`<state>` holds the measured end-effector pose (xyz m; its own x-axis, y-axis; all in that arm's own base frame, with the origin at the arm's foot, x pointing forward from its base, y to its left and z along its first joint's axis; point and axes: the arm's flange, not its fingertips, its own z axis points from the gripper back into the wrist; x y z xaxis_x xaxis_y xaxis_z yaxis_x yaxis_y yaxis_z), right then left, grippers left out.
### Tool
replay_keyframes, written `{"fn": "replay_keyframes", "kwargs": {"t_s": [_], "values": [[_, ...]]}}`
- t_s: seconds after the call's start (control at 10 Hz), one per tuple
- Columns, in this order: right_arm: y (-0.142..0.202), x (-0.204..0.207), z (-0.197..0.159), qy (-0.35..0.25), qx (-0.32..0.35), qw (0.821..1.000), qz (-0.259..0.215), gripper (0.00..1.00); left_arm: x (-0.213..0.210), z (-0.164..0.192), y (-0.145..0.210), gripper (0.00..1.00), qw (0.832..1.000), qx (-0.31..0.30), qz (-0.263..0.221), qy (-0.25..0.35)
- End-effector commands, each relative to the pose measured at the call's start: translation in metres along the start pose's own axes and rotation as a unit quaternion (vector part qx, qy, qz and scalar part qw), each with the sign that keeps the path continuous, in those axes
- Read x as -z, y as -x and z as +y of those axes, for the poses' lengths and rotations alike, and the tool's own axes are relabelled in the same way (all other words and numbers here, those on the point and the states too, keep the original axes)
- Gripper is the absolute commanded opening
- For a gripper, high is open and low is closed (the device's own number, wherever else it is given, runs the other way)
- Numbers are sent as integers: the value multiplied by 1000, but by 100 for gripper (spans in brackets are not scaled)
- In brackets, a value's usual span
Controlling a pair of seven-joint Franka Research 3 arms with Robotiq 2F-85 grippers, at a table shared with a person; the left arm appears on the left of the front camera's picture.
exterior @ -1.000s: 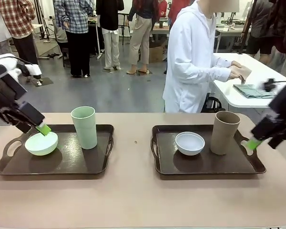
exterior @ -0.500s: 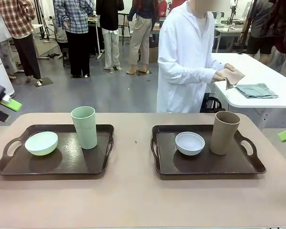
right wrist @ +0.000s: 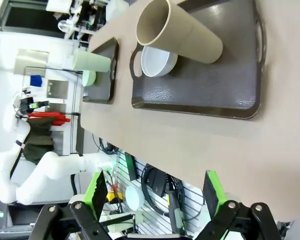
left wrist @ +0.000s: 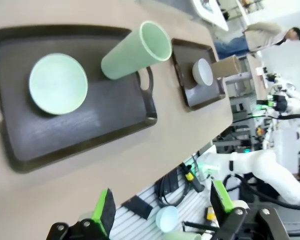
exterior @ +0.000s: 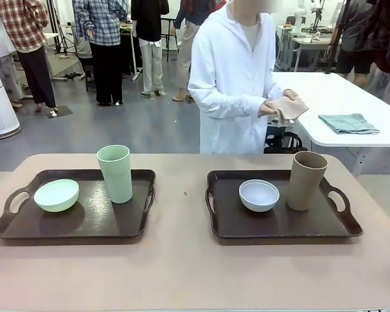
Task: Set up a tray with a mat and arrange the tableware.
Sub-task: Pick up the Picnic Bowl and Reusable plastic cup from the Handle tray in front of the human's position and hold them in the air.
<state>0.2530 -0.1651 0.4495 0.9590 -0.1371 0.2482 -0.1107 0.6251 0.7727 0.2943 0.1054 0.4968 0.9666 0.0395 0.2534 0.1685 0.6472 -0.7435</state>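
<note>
Front view, change: a second ago the left pincer (left wrist: 163, 202) sat at the mint bowl (exterior: 56, 194) and the right pincer (right wrist: 155, 192) by the right tray (exterior: 279, 229); both have pulled away. The person (exterior: 231, 78) has stepped toward centre, holding a tan cloth (exterior: 287, 107).
Pincers: both spread, pinching nothing.
Left tray (exterior: 91, 224): mint bowl at its left, green tumbler (exterior: 115, 173) upright beside it.
Right tray: white bowl (exterior: 259, 195), with the tan tumbler (exterior: 306, 180) upright just right of it.
Surface (exterior: 182, 273): beige, trays side by side, apart.
Room: white table (exterior: 325, 91) upper right carrying a folded grey-green cloth (exterior: 348, 123); people standing behind.
</note>
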Motion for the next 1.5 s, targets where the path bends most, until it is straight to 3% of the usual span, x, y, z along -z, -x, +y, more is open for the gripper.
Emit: {"fn": "replay_keyframes", "kwargs": {"t_s": [0.0,0.3,0.4,1.4], "values": [[2,-3,-10,-28,-6,1000,-6,100,-6,21,9,100,1000,-15,-4,24],[-1,5,-12,-35,-21,999,11,100,0,21,24,100,1000,-2,-11,22],[6,-2,-9,-19,3,1000,-4,100,-7,28,16,100,999,-33,-1,14],[6,-2,-9,-19,3,1000,-4,100,-7,28,16,100,999,-33,-1,14]]}}
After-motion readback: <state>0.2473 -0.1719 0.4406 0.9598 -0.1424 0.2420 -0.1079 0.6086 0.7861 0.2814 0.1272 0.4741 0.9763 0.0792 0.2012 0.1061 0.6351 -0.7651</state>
